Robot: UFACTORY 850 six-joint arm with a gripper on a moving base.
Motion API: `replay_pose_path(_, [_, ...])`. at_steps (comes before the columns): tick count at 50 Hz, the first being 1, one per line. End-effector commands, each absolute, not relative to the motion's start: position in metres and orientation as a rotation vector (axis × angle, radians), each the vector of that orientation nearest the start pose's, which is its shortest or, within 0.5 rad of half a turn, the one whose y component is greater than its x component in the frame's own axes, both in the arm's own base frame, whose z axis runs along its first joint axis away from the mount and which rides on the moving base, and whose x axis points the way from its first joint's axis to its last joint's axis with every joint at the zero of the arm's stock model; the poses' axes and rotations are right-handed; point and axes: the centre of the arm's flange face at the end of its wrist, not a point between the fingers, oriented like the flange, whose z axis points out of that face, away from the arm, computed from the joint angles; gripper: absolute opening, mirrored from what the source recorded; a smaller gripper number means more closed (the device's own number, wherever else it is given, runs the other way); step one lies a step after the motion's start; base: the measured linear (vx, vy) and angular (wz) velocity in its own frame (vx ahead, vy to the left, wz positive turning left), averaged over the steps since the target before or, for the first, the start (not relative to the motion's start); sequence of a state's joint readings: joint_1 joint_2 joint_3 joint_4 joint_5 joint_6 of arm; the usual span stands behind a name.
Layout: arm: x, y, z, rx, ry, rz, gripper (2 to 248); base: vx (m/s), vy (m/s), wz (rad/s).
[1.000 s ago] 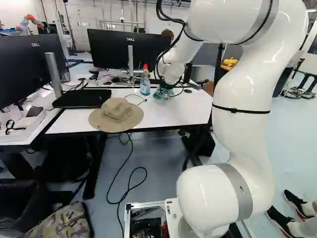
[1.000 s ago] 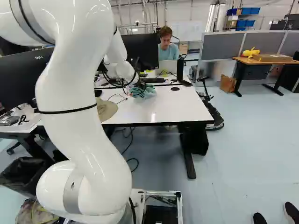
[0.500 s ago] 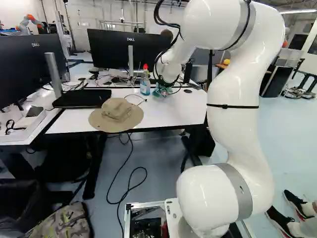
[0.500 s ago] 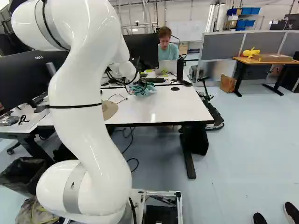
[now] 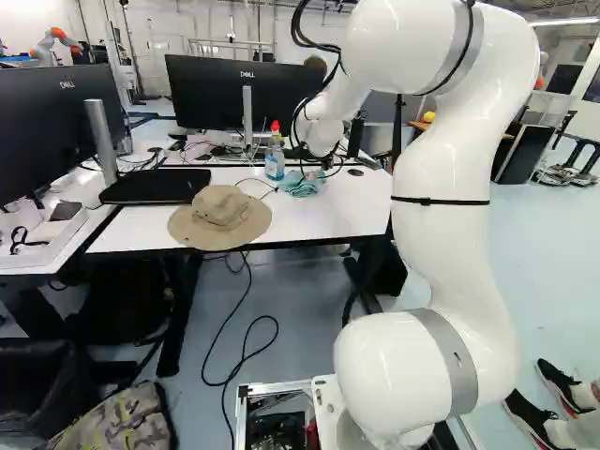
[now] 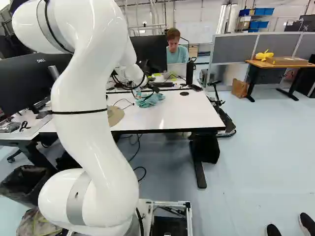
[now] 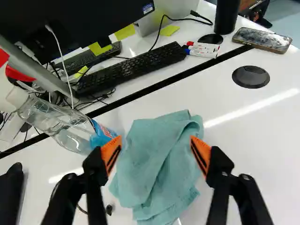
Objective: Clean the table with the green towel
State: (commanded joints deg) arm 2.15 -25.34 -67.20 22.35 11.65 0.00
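Observation:
The gripper (image 6: 151,87) is just above the green towel (image 6: 149,100) near the back of the white table (image 6: 187,113). In the wrist view the gripper (image 7: 155,152) stands open, its orange pads wide apart. The crumpled towel (image 7: 159,164) lies on the table between and below them, not gripped. A clear spray bottle (image 7: 70,126) with a red top stands close beside one finger.
A tan hat (image 5: 221,217) lies at the table's front edge, left of the towel in the left base view. Behind the towel are a keyboard (image 7: 133,65), markers (image 7: 202,49), a phone (image 7: 262,40) and monitors (image 5: 239,89). A cable runs near the bottle.
The gripper has opened and let go of the towel, which now lies spread flatter on the table. Earlier, the upper arm shifted sideways. The base has not moved.

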Motion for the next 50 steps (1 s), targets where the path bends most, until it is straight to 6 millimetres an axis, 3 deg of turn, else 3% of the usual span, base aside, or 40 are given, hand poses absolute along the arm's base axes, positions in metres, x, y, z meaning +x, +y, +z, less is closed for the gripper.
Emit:
replay_pose_path(1, [0.634, 0.017, 0.445, -2.664, 0.517, -1.335, 183, 0.0, 0.0, 0.0])
replay_pose_path(2, [0.634, 0.017, 0.445, -2.664, 0.517, -1.334, 220, 0.0, 0.0, 0.0])
replay_pose_path(6, [0.63, 0.018, 0.445, -2.665, 0.515, -1.332, 220, 0.0, 0.0, 0.0])
replay_pose_path(7, [0.629, 0.018, 0.445, -2.666, 0.515, -1.331, 247, 0.0, 0.0, 0.0])
replay_pose_path(50, [0.548, 0.021, 0.451, -2.698, 0.501, -1.277, 247, 0.0, 0.0, 0.0])
